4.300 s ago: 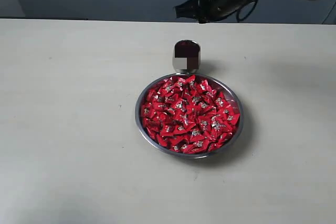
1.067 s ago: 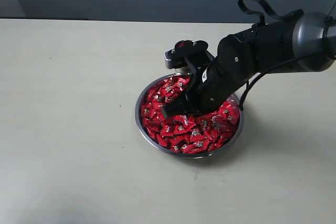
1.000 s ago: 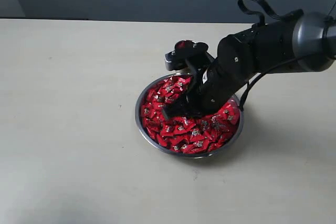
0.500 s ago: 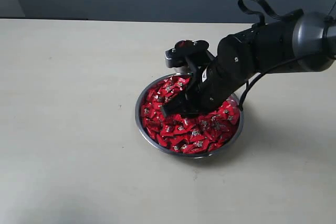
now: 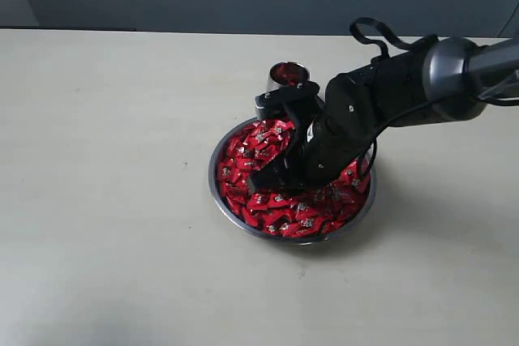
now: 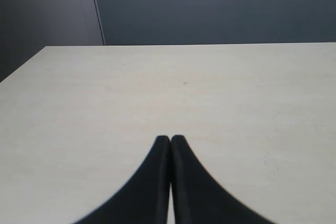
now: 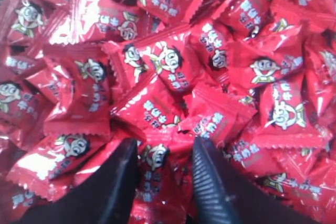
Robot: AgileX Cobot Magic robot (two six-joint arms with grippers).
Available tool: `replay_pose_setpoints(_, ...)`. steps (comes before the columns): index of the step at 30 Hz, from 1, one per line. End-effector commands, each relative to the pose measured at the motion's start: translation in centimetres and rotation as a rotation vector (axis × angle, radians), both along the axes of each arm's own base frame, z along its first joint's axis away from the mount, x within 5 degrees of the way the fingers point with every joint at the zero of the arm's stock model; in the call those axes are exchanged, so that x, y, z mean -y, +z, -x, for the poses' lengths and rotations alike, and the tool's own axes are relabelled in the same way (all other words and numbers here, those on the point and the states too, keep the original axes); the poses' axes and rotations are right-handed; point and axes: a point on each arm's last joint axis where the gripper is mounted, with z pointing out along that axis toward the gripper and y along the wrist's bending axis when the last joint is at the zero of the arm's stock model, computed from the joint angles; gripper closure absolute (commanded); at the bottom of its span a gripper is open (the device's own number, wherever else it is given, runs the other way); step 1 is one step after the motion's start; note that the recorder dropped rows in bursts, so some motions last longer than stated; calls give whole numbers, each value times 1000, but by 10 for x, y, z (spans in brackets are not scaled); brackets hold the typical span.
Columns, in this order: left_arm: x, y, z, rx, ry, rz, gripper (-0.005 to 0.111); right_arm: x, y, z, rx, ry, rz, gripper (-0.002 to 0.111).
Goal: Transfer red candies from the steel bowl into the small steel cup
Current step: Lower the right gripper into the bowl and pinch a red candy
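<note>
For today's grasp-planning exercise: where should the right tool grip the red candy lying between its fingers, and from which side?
Across the plump middle of the red candy, straight down from above. It lies flat on top of the pile in the steel bowl, and the open right tool straddles it. The thin crimped ends would probably slip.

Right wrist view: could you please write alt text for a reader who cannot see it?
The right gripper, its two dark fingers apart, rests in a dense pile of shiny red candies, with one candy between the fingers. Each wrapper shows a small cartoon face and white writing.
</note>
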Motion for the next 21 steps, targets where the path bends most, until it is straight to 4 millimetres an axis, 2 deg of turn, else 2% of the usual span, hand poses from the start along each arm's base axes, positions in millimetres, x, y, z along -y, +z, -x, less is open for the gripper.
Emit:
replay_pose_setpoints(1, 0, -1, 0, 3, 1, 1, 106, 1, -1, 1, -7, -1, 8, 74)
replay_pose_setpoints(7, 0, -1, 0, 3, 1, 1, 106, 2, -2, 2, -24, -2, 19, 77)
replay_pose_setpoints(10, 0, -1, 0, 3, 1, 1, 106, 2, -2, 2, -23, -2, 20, 92)
replay_pose_setpoints(12, 0, -1, 0, 3, 1, 1, 106, 2, -2, 2, -15, 2, 18, 109)
replay_pose_setpoints(18, 0, -1, 0, 3, 1, 1, 106, 2, 4, 1, 8, 9, 8, 108)
replay_pose_setpoints(20, 0, -1, 0, 3, 1, 1, 106, 2, 12, 1, 26, 8, -9, 108)
replay_pose_setpoints(21, 0, -1, 0, 3, 1, 1, 106, 1, 23, -1, 54, 10, -34, 108)
